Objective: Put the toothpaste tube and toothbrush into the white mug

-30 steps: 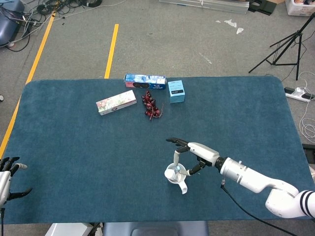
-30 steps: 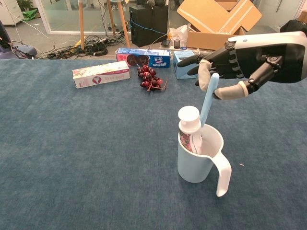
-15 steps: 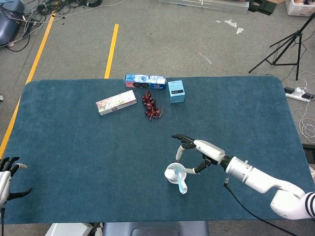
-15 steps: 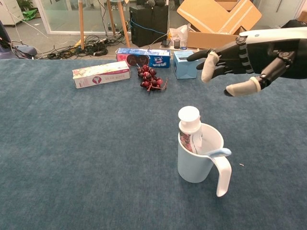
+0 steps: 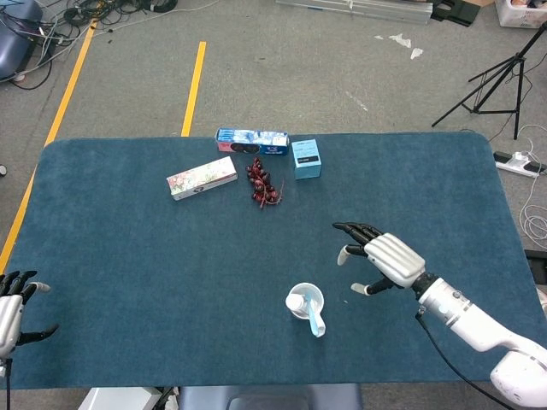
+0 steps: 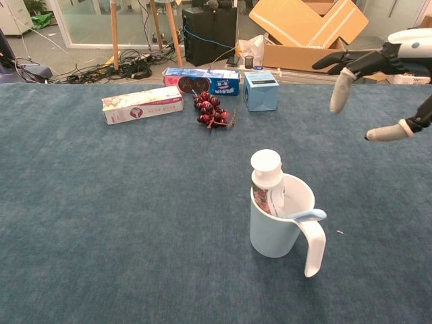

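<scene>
head view has the right hand (image 5: pixel 386 260) empty with fingers spread, hovering right of and a little beyond the white mug (image 5: pixel 305 304), while the left hand (image 5: pixel 12 301) sits at the near left table edge, fingers apart, holding nothing. the toothpaste tube (image 6: pixel 267 181) stands cap-up in that pale blue-white mug with the light blue toothbrush (image 6: pixel 307 216) lying across the rim by the handle; both look light, the tube squashy, the slim brush stiff and slippery, best pinched mid-handle.
</scene>
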{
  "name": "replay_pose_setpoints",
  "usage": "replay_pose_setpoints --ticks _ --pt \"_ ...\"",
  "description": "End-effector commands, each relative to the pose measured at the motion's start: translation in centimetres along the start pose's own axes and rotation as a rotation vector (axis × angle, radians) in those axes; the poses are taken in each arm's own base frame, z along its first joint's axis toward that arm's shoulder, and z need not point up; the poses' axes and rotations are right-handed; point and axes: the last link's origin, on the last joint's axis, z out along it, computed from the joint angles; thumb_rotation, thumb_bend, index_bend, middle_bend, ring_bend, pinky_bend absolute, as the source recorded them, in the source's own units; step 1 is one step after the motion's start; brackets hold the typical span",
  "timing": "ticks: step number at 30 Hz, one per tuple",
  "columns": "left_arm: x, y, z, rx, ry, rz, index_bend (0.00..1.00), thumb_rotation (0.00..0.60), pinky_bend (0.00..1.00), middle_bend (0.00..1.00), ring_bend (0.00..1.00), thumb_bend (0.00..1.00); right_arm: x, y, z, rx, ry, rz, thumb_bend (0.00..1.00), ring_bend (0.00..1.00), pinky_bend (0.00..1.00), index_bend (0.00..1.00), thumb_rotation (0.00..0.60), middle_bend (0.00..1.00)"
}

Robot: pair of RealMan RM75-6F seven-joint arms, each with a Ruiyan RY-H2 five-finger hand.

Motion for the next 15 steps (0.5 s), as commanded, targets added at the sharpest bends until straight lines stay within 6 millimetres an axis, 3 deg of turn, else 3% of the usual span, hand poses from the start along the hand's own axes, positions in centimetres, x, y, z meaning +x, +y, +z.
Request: replay_pose_setpoints --ticks 1,8,15 --pt "-0.1 0.1 0.3 -0.003 0.002 0.003 0.33 0.6 0.07 0.17 0.1 0.07 -0.3 1.1 -3.5 -0.156 0.11 -0.279 0.13 0.0 0.11 0.43 0.6 0.06" --pt "-0.3 0.7 0.7 -0.048 0.041 0.01 0.34 0.6 0.07 0.17 0.09 0.07 -1.6 2.0 -6.0 -0.275 0.217 -0.416 0.13 0.0 0.11 0.43 0.6 0.06" --pt "-0.6 1.7 1.4 -0.153 0.084 -0.021 0.36 0.6 0.09 0.17 0.09 0.07 -2.9 2.6 -9.1 -0.385 0.336 -0.412 0.13 0.0 0.11 0.43 0.6 0.06"
